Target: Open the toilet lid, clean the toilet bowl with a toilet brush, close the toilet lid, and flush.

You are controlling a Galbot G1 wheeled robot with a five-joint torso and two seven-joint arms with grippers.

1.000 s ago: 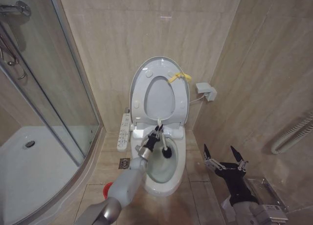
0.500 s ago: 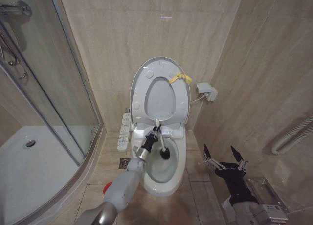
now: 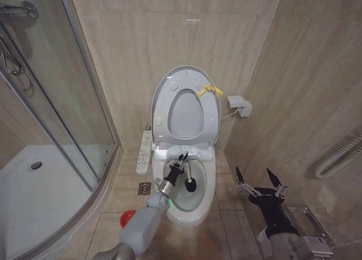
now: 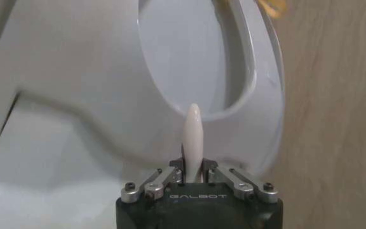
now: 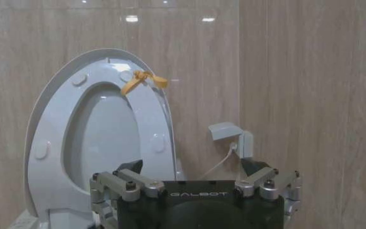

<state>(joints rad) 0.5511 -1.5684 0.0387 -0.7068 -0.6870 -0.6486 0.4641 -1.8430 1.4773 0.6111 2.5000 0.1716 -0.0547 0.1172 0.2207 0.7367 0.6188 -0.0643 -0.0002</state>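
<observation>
Your lid [image 3: 185, 104] is up and your left tool [image 3: 180, 165] is clamped on the brush [image 3: 189, 185] inside the bowl [image 3: 199, 206] — scrubbing underway; closing and flushing remain — right tool [image 3: 259, 182] spread wide, empty.

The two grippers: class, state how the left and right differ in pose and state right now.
The left gripper reaches over the toilet bowl, shut on the toilet brush; the right gripper waits beside the toilet, open and empty. Left points towards the raised lid, right towards the wall. Both are black.
</observation>
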